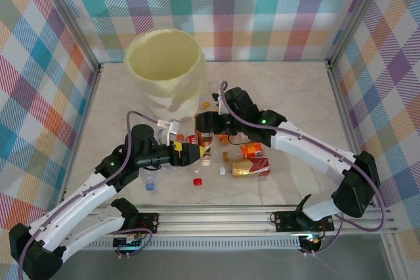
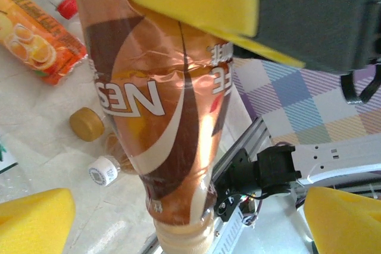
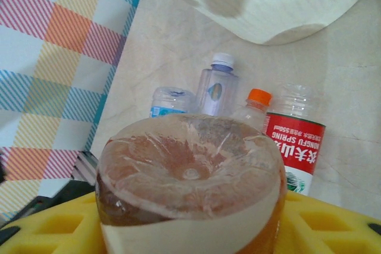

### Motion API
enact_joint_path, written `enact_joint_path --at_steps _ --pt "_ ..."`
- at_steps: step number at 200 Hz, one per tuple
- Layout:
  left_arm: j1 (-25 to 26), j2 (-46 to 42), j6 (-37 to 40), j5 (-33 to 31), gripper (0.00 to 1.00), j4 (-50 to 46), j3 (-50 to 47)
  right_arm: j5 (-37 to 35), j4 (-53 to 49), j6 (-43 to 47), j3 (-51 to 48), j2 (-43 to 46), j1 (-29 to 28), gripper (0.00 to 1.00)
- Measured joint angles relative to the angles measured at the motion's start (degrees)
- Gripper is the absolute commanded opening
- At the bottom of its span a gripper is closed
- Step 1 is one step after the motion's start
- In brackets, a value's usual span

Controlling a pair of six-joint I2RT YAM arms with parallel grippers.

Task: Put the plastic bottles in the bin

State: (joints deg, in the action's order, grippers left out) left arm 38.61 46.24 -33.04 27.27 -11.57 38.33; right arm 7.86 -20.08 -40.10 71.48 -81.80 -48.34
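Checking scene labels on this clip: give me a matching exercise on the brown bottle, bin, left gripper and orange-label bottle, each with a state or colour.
Things:
1. brown bottle
2. bin
3. left gripper
4. orange-label bottle

States:
A. open
B. lying on its side
C. pale yellow
D. held by the right gripper

Pairs: 1-D, 2-C, 3-A, 4-B

You have bright, even light from overhead, and shadows on the pale surface (image 1: 295, 96) are soft and faint. In your left wrist view, white glare streaks the brown-labelled bottle (image 2: 161, 117). Your right wrist view shows its close base slightly soft and the far bottles (image 3: 217, 87) clearer.
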Motion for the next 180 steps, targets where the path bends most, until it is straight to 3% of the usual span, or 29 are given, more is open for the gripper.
enact_joint_path --at_steps 39,98,180 --pt "3.54 4.46 -1.27 -1.51 0.89 4.55 0.0 0.59 0.55 -0.17 0.0 1.05 0.07 0.57" --pt "5.25 6.16 -2.75 -2.97 0.57 7.72 0.0 0.59 0.61 -0.17 0.0 1.77 0.37 0.57" --pt "5.25 6.03 -3.67 -4.02 0.35 7.74 0.0 0.59 0.76 -0.17 0.0 2.49 0.55 0.59"
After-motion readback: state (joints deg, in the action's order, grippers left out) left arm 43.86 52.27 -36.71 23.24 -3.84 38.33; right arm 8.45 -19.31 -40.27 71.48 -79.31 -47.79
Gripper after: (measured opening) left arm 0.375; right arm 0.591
